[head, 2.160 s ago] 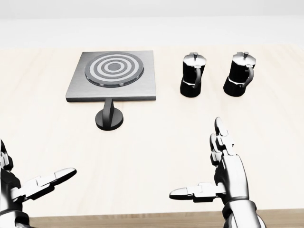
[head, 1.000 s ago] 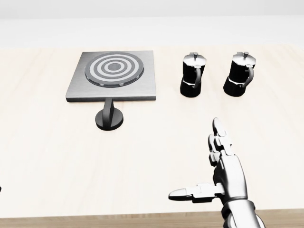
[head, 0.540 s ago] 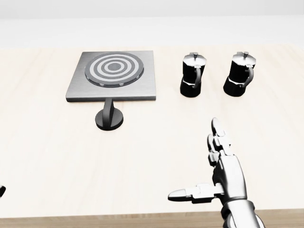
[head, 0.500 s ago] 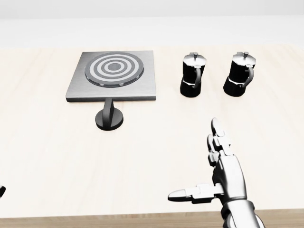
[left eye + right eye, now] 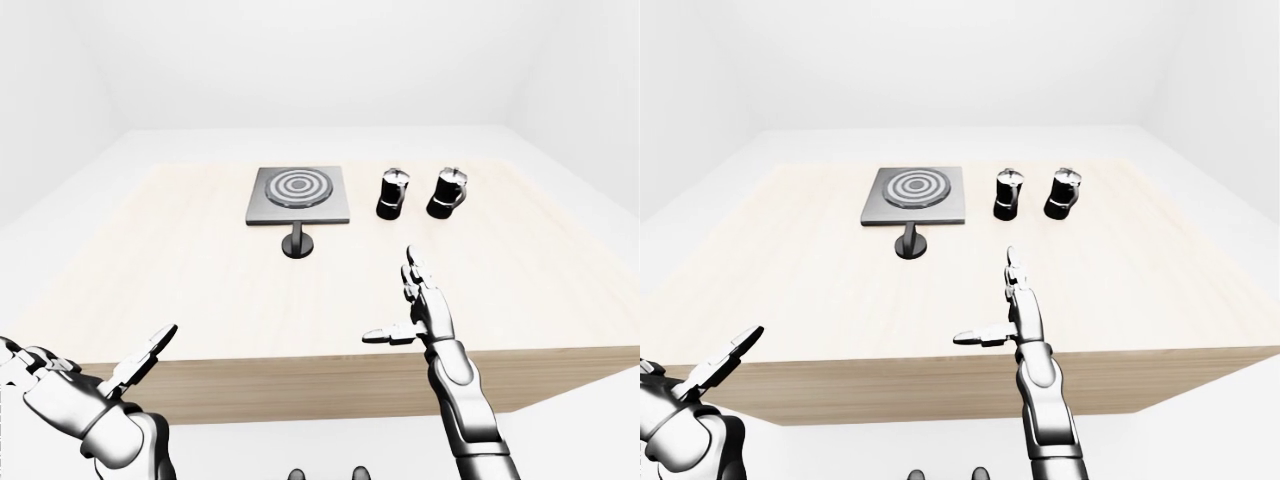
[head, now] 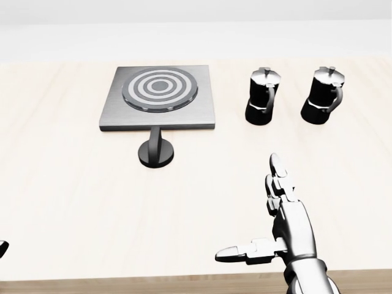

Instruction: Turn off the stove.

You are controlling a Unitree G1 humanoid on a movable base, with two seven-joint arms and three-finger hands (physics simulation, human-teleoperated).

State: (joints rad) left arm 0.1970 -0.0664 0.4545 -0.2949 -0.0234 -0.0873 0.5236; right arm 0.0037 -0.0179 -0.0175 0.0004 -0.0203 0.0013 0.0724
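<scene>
The stove (image 6: 158, 98) is a grey square plate with a ringed burner, at the upper left of the head view. Its black round knob (image 6: 156, 150) stands on the table just below the plate's lower edge. My right hand (image 6: 269, 229) is open, fingers straight up and thumb out to the left, low in the view, well below and right of the knob. My left hand (image 5: 95, 385) is open, low at the left in the left-eye view, below the table's near edge. Both hands are empty.
Two black moka pots (image 6: 263, 97) (image 6: 323, 95) stand right of the stove. The light wooden table (image 6: 73, 184) spans the view; its near edge runs along the bottom. White floor and walls surround it.
The whole picture has shifted a little to the right, so the camera has moved. My left hand has dropped out of the head view since 2.2 s ago. The right hand keeps its pose.
</scene>
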